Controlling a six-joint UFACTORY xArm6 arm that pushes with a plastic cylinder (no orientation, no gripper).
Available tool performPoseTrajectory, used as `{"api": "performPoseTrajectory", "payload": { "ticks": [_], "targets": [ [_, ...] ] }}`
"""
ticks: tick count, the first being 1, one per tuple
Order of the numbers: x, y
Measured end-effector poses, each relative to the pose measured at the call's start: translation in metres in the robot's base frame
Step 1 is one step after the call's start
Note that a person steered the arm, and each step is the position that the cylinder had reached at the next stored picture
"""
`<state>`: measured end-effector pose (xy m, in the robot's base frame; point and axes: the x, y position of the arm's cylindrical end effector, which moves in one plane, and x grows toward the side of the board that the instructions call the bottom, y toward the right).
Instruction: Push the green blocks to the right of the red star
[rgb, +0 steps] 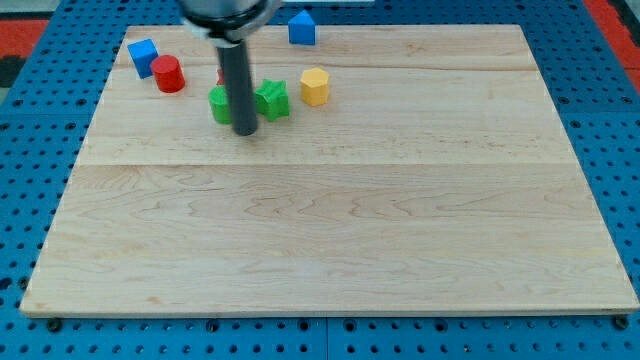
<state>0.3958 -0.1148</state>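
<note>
- The near half of the board (330, 250) carries no blocks; everything sits in a cluster toward the view's top left, so all the work lies there.
- My tip (245, 131) rests on the board just below the gap between the two green blocks, a likely spot from which to catch either one and shove it sideways.
- There is no gripper on this rig, only the rod, so nothing is clasped or let go; the tip can only push.
- The green block (219, 104) on the view's left is partly hidden by the rod, and its shape cannot be made out; it touches or nearly touches the rod.
- The green star (272, 99) lies just beside the rod on the view's right.
- A yellow block (315, 86) stands just right of the green star, in the way of a rightward push.
- A sliver of red (222, 76) shows behind the rod, above the left green block; I judge this is the red star, mostly hidden.
- The left green lies below it rather than to its right, so the task looks undone.
- Farther off, a red cylinder (168, 74) and a blue block (143, 55) sit at top left.
- Another blue block (302, 28) is at the top edge.
</note>
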Motion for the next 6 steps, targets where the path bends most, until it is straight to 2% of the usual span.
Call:
{"api": "performPoseTrajectory", "payload": {
  "ticks": [1, 2, 4, 5, 6],
  "targets": [
    [0.000, -0.047],
    [-0.037, -0.034],
    [-0.064, 0.081],
    [-0.055, 0.067],
    [-0.031, 0.089]
  ]
}}
